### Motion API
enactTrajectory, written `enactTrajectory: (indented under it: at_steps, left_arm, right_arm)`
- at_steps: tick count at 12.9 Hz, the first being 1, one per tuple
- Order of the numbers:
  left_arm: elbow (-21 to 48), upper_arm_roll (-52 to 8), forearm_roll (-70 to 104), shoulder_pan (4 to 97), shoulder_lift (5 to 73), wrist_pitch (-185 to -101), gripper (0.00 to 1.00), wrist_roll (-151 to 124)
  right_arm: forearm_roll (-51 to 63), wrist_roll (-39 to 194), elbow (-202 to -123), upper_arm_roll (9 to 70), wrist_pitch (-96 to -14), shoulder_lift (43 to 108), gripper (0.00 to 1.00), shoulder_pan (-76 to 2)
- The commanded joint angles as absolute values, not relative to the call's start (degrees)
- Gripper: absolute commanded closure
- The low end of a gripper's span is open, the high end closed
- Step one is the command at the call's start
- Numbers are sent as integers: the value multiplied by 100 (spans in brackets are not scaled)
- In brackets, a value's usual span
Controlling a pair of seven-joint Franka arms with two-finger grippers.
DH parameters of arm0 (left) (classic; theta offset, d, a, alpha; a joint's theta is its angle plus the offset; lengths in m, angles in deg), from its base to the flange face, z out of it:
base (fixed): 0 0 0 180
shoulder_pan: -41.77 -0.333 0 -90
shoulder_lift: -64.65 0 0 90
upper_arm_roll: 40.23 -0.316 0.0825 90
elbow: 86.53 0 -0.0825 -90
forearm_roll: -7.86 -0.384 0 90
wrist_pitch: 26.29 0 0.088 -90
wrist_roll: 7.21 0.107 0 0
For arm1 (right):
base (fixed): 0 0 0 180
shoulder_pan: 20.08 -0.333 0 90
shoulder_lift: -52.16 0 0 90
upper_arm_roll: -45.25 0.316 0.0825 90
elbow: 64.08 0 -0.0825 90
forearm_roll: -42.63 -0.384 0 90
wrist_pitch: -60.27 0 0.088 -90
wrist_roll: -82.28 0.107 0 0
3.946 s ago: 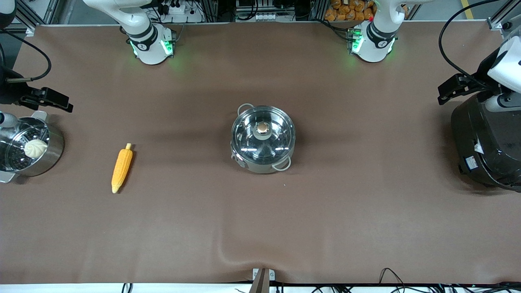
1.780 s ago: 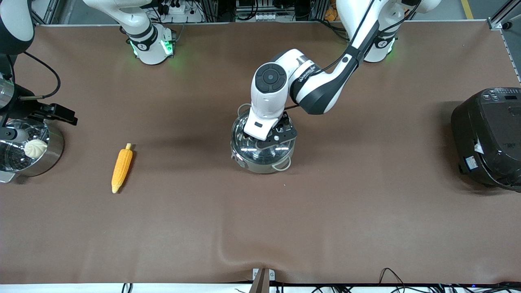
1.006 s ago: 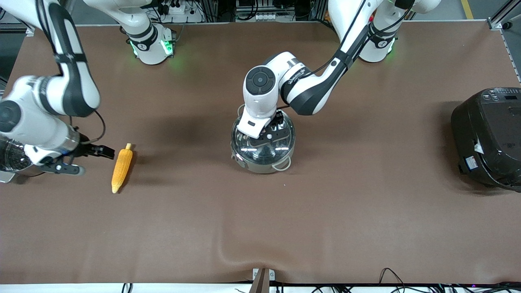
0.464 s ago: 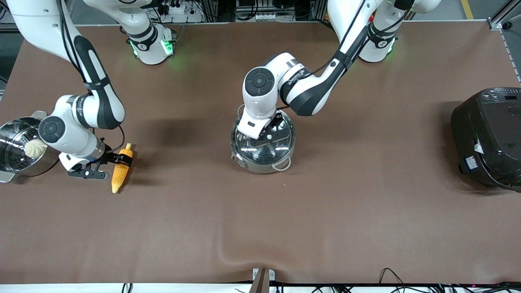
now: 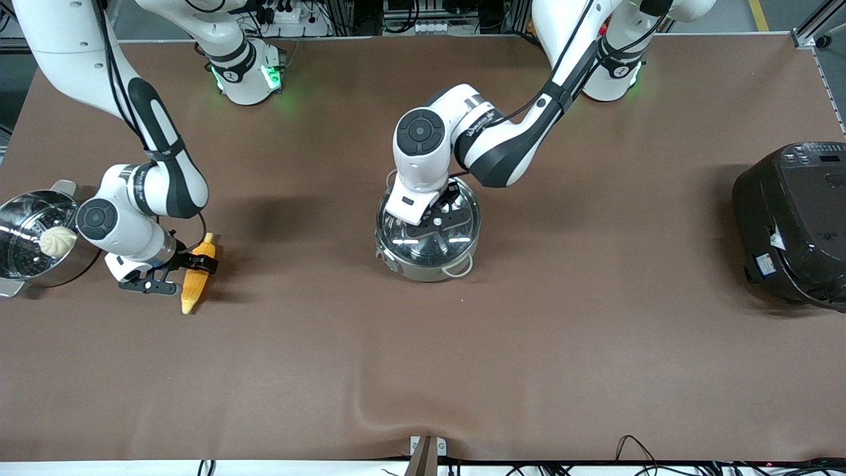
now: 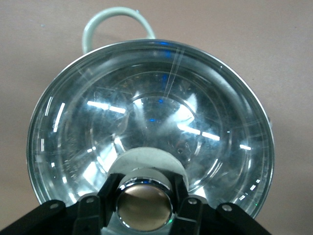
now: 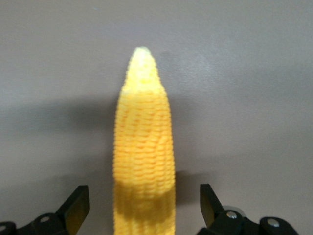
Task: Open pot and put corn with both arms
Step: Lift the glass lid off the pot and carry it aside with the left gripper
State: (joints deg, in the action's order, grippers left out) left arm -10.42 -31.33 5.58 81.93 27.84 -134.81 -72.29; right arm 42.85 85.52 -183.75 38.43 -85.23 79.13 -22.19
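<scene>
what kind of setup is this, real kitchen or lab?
Looks like a robotics lab bench, not a kitchen: two arms bolted along a brown-covered table, aluminium framing and loose cables at its edges, cookware laid out as props: pot, rice cooker, corn.

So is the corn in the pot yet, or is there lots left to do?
Not yet. Nothing is finished: the lid is on the pot. In hand: the left gripper is shut on the lid's knob, ready to lift. The right gripper is open with a finger on each side of the corn, which lies on the table. Left: lift the lid, grab the corn, drop it in.
</scene>
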Motion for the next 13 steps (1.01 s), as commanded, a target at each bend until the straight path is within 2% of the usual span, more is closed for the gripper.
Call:
enactTrajectory:
  at_steps: [1,4,7,9,13]
  left_arm:
    - [-981,-3214,417,8150,3484,-12808,100,-7242]
    - [-972,-3249,206,7641,4100,-12481,100,-7102]
    - [-814,-3206,276,6720,4443,-12472,100,-5779]
    - [-613,-3153,285,6201,4575,-12507,100,-4909]
    - [-16,-3135,417,5365,4681,-12980,100,-3800]
  right_arm:
    - [4351,8527,-18387,3927,-8615,8029,0,-2069]
    - [4298,8606,-18378,3936,-8554,8081,3,-2095]
    - [4298,8545,-18326,3936,-8545,8047,70,-2122]
    - [4298,8510,-18230,3936,-8388,8002,100,-2157]
    - [4289,8615,-17571,4181,-7290,7880,100,-2210]
